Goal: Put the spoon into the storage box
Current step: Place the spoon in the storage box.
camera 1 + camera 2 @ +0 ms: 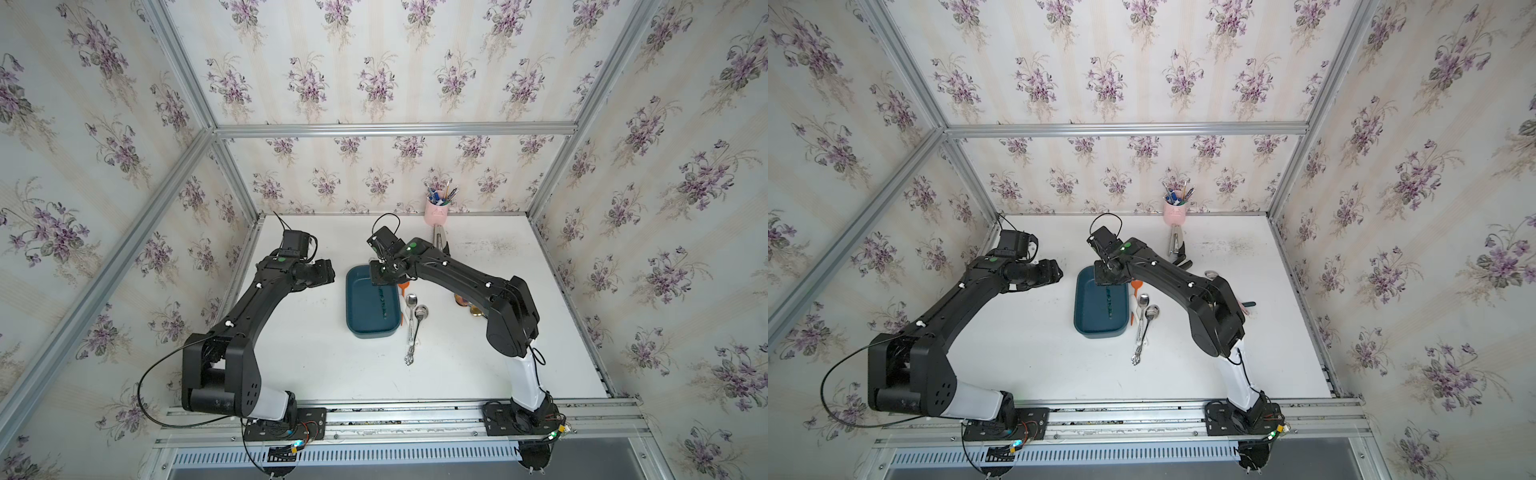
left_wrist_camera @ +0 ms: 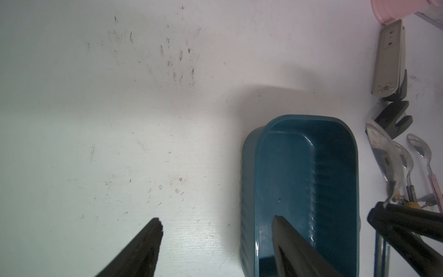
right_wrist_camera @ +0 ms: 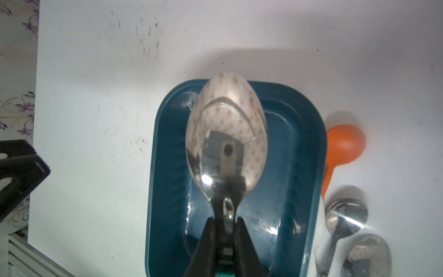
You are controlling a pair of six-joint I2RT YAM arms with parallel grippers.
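Spoon (image 3: 226, 134) is clamped at the neck in my right fingers (image 3: 212, 224), closed tight on it. The bowl sticks out past the tips, hollow side facing the wrist camera. The teal handle (image 1: 383, 303) runs back under my wrist.

The whole spoon sits over the storage box (image 3: 309, 167), lined up along its length. The bowl is over the far end and the handle is over the floor in both top views (image 1: 1109, 301). Can't tell whether the handle touches the box floor.

The box (image 1: 363, 309) lies flat on the bench (image 1: 478, 353), with nothing else visible inside.

My left fingers (image 1: 328, 273) are just left of the box, spread apart and holding nothing. The wrist view shows one tip (image 2: 153, 230) over bare bench and the other over the box's edge.

Right of the box, just beside its wall:
- orange plastic spoon (image 3: 345, 146)
- two loose steel spoons (image 1: 411, 301), side by side, handles toward my base

Pink pen cup (image 1: 436, 212) is at the back wall, well apart.
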